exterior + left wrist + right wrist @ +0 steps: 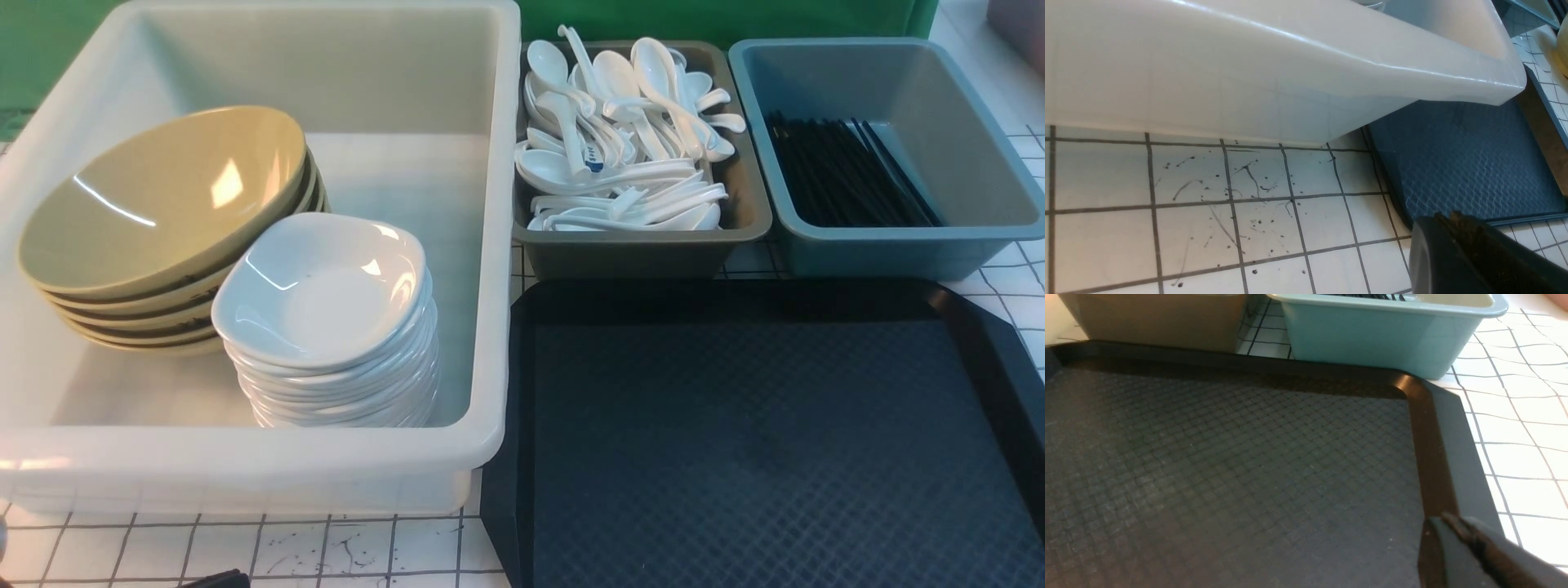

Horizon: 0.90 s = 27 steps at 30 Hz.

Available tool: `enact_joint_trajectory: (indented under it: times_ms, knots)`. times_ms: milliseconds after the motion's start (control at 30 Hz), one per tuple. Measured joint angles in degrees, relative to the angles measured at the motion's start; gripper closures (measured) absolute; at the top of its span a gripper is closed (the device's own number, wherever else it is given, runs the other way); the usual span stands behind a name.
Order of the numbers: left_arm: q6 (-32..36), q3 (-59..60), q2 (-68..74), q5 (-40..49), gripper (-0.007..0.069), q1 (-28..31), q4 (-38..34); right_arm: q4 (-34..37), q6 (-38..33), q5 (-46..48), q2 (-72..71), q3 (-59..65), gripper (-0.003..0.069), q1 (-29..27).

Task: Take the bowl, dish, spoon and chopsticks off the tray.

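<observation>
White tub (490, 245) left: stacked bowls (163, 196), white dishes (326, 294). Grey bin (735, 237) of spoons (620, 139), blue bin (980, 237) of chopsticks (841, 171). Tray (522, 457) bare, front right. Left gripper (1457, 237), right gripper (1453, 535) both closed, holding nothing.

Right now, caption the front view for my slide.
Bare black tray beside white tub of stacked dishes, before spoon and chopstick bins.

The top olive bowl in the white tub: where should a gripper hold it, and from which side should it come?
Probably pinch the thin rim at its raised far edge, coming from above. The top bowl is tilted, the stack of white dishes stands before its lower right rim, and the tub wall is close on its left.
</observation>
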Motion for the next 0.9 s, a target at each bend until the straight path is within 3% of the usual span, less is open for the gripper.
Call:
enact_joint_trajectory:
  times_ms: [700, 833, 900]
  knots:
    - [0.00, 0.00, 0.00, -0.02, 0.0626, 0.00, 0.00, 0.00, 0.00, 0.00, 0.00, 0.00, 0.0613, 0.00]
    - [0.00, 0.87, -0.17, -2.96, 0.0626, 0.30, 0.00, 0.06, 0.00, 0.00, 0.00, 0.00, 0.0612, 0.00]
    - [0.29, 2.72, -2.13, -5.88, 0.0626, 3.29, 0.00, 0.06, 0.00, 0.00, 0.00, 0.00, 0.0609, 0.00]
